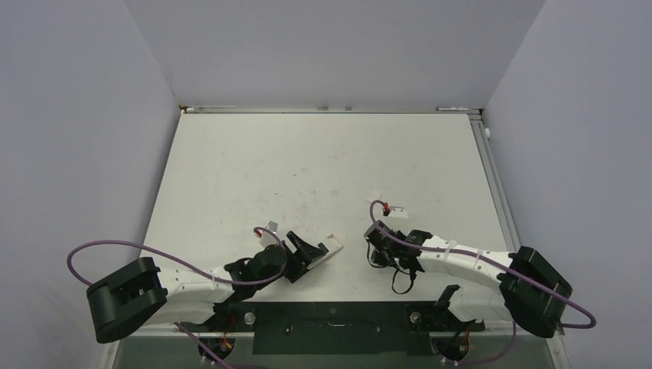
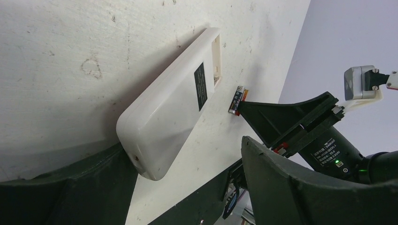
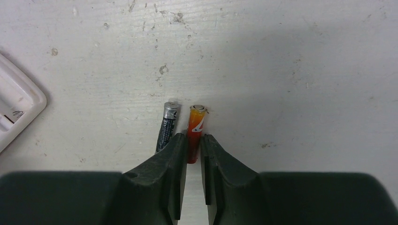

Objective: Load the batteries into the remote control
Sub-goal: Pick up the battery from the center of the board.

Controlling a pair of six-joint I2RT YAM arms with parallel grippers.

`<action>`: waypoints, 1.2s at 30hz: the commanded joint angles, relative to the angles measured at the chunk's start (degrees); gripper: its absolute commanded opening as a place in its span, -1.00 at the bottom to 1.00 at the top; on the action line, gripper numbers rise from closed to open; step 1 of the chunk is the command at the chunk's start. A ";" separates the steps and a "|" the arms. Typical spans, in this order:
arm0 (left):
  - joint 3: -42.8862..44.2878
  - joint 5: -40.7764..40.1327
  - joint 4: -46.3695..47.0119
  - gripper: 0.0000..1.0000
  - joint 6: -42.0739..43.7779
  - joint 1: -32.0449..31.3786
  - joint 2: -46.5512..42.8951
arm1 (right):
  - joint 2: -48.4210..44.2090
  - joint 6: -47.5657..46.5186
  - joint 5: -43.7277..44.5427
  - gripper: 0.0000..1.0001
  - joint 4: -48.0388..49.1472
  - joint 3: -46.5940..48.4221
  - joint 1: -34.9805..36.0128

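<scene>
On the left, we are keeping the left gripper (image 1: pixel 305 250) spread wide, with nothing clamped. The remote control (image 2: pixel 173 103) is lying on the table (image 1: pixel 307 161) between its fingers, labelled white face up, with its rounded near end resting against one finger and the other finger standing well apart. Its open battery compartment (image 2: pixel 217 51) is facing away from that arm, towards the right arm. As we judge it, the step in hand is picking up the first cell, so we are treating the left side as a brace: closing on the remote before loading would stop it sliding. Moving right, the two batteries are lying side by side on the table just beyond the remote's open end, touching or nearly so; the grey battery (image 3: pixel 169 123) is nearer the remote and the orange-red battery (image 3: pixel 196 123) is beside it. The right gripper (image 3: pixel 194 154) is working low at the table with its jaws drawn in to about one cell's width, pinching the near end of the orange-red battery, one fingertip wedged between the two cells. We cannot tell how firmly it is gripping. To do this well, we are wanting a hold nearer the cell's middle, a straight lift that leaves the grey cell undisturbed, and a check of which end is facing the compartment's spring before lowering it in.
</scene>
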 commanded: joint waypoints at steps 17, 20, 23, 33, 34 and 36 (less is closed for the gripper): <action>-1.57 5.30 -11.78 0.52 2.59 -0.66 -5.70 | 2.98 7.90 4.26 -0.83 -10.77 3.72 4.80; -1.30 6.26 -14.20 0.52 3.41 -0.59 -7.27 | 2.27 8.16 5.30 -0.83 -11.78 4.71 4.89; -1.33 6.72 -16.74 0.52 4.03 -0.62 -9.28 | 1.50 8.17 6.29 -0.83 -12.80 5.49 5.15; -0.44 5.65 -24.46 0.50 7.18 -0.59 -16.34 | -1.27 4.18 9.09 -0.83 -16.60 10.67 5.56; 0.15 5.54 -26.17 0.50 7.69 -0.58 -16.80 | -1.68 3.18 9.17 -0.83 -16.60 11.16 5.59; 0.87 5.37 -27.96 0.49 8.93 -0.58 -17.21 | -2.74 1.58 9.14 -0.83 -16.23 11.90 5.60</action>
